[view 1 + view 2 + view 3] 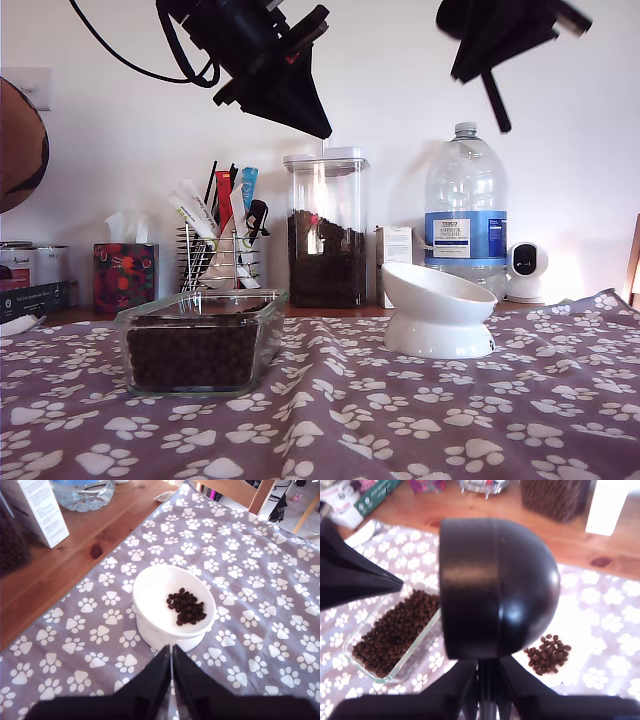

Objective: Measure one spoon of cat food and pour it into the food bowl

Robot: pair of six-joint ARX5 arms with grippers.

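The white food bowl [440,310] stands on the paw-print cloth, with a small heap of cat food [186,607] in it. My second gripper [487,672] is shut on the black spoon [495,585], high at the exterior view's upper right [490,70]. The spoon's rounded outside faces the camera and its inside is hidden. Below it show the bowl's kibble [548,652] and a glass dish [200,340] full of kibble [395,632]. My first gripper [171,655] is shut with nothing in it, and hangs above the bowl [150,580], between dish and bowl [320,128].
A clear canister of kibble [325,235], a water bottle [465,210], a small white box [397,250], a wire rack of sticks and sachets [220,240], a tissue box [125,275] and a small white camera [525,270] line the back of the wooden table.
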